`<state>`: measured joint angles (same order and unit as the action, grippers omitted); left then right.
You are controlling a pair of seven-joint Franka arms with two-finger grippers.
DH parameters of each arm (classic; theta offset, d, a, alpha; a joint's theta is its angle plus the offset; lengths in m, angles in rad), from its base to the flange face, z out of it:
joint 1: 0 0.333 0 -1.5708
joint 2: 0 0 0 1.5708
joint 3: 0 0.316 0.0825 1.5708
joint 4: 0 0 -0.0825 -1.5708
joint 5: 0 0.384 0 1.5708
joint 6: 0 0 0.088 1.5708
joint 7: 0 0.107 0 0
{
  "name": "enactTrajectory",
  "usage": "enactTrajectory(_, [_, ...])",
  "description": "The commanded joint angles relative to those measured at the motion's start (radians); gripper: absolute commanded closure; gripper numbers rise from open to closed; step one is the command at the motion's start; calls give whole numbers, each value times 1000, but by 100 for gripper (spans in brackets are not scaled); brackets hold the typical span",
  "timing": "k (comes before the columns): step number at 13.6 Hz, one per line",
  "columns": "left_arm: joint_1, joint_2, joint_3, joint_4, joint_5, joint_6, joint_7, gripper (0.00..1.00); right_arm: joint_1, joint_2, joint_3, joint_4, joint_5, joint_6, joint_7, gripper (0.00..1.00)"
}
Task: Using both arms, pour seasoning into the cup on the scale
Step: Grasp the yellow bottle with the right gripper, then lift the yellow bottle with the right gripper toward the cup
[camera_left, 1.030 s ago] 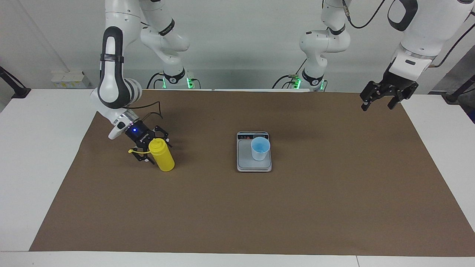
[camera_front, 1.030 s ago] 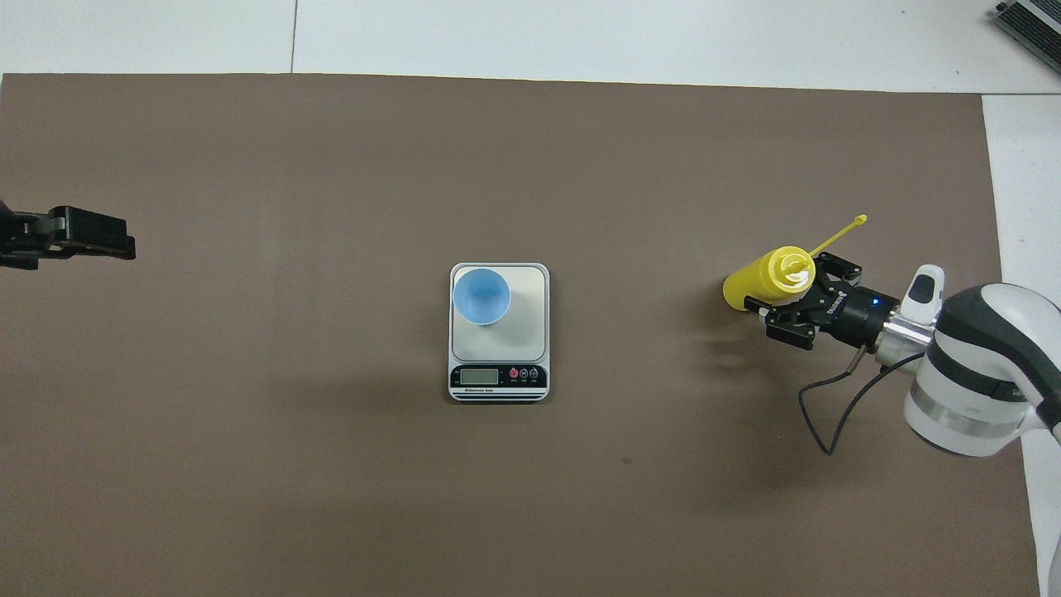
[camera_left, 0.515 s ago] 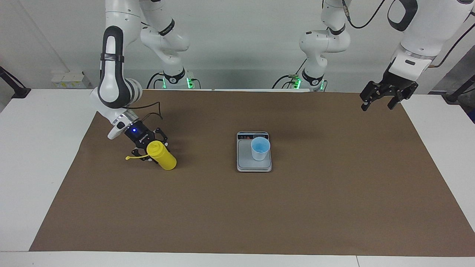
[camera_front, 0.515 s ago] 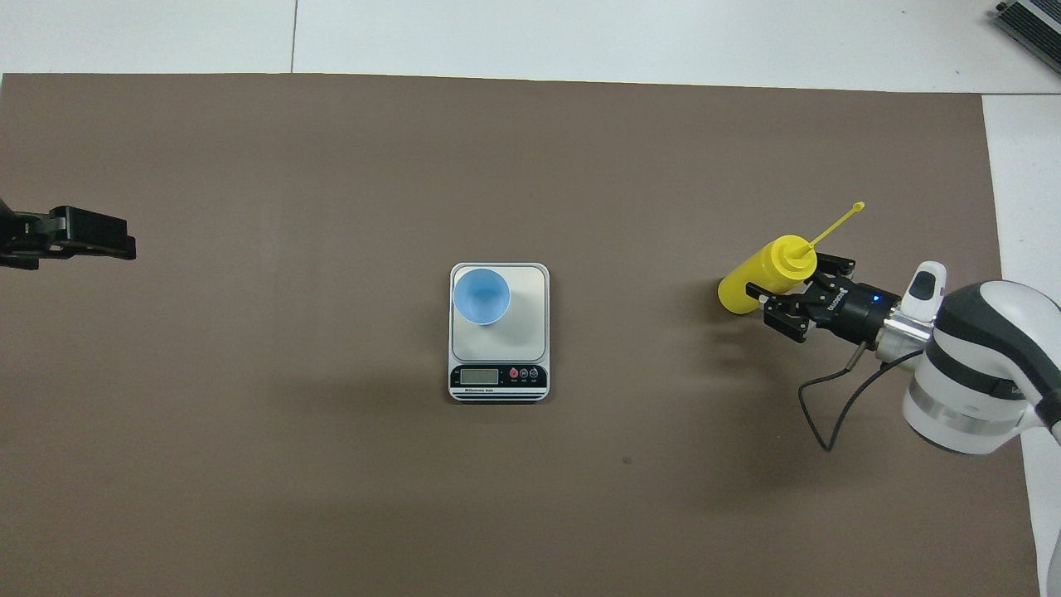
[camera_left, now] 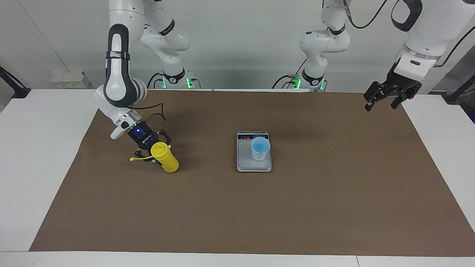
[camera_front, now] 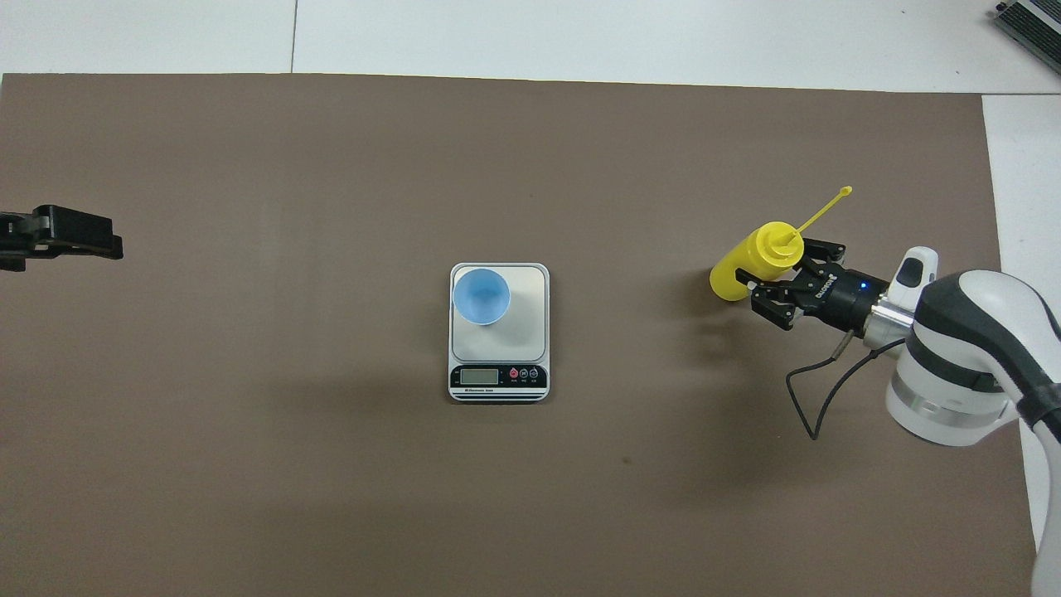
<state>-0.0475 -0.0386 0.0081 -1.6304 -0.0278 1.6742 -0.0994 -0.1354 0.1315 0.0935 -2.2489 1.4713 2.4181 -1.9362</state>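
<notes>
The yellow seasoning bottle (camera_left: 167,162) leans over on the brown mat at the right arm's end of the table, its nozzle tipped away from the robots and its cap strap (camera_left: 138,158) sticking out. My right gripper (camera_left: 153,148) is shut on its upper part; it also shows in the overhead view (camera_front: 787,275) with the bottle (camera_front: 742,267). The light-blue cup (camera_left: 260,148) stands on the grey scale (camera_left: 245,161) at mid-table, on the corner farther from the display (camera_front: 479,376). My left gripper (camera_left: 382,103) hangs open and empty over the mat's edge at the left arm's end.
A brown mat (camera_left: 259,211) covers most of the white table (camera_left: 37,155). A black cable (camera_front: 816,398) loops from the right wrist back to the arm. Nothing else stands on the mat.
The right gripper has closed on the leaning bottle and carried it slightly toward the scale. The left gripper has drifted a little outward.
</notes>
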Motion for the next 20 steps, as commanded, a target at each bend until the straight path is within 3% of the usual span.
enactTrajectory(1, [-8,-24,9,-25,-4,2,0,0,51,-39,3,23,-34,53,86,100])
enactTrajectory(4, [-8,-24,9,-25,-4,2,0,0,83,-50,3,67,-190,67,254,100])
enactTrajectory(8, [-8,-24,9,-25,-4,2,0,0,103,-44,14,147,-520,61,520,100])
enactTrajectory(16, [-8,-24,9,-23,-4,2,0,0,292,-32,12,267,-1098,23,1017,100])
enactTrajectory(20, [-8,-24,9,-25,-4,2,0,0,393,-52,15,307,-1399,-88,1210,100])
